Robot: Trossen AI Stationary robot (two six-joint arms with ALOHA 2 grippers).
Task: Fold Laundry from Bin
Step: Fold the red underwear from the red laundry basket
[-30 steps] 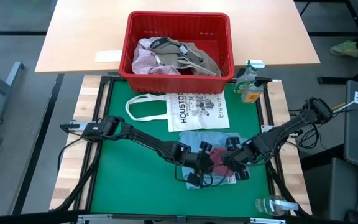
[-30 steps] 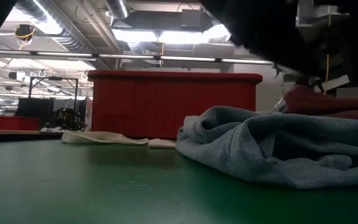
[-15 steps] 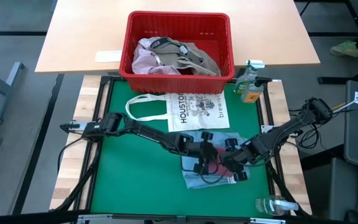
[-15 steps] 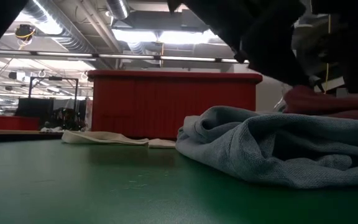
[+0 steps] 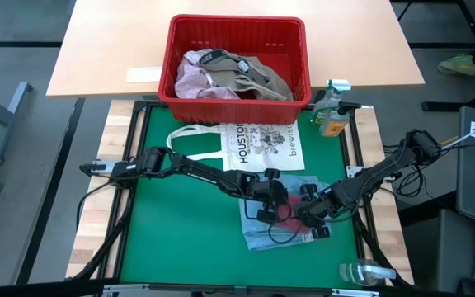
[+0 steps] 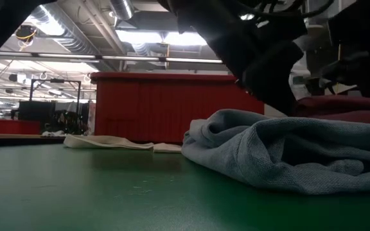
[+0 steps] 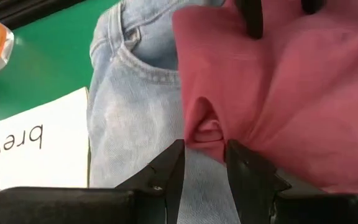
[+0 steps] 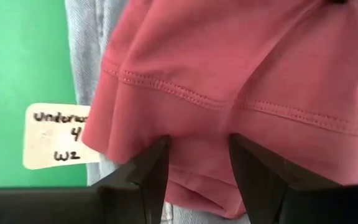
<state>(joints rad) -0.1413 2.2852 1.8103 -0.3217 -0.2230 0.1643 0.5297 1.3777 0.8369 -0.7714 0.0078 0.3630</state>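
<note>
- Maroon garment (image 7: 278, 93) under my open left gripper (image 7: 205, 152); right gripper (image 8: 197, 149) is open above its hem.
- Uneven pulling could drag the denim (image 7: 135, 106) underneath.

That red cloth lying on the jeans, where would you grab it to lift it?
Probably by the stitched hem of the maroon garment, from above: it lies on the light blue jeans, and the right gripper is already open above that edge.
</note>
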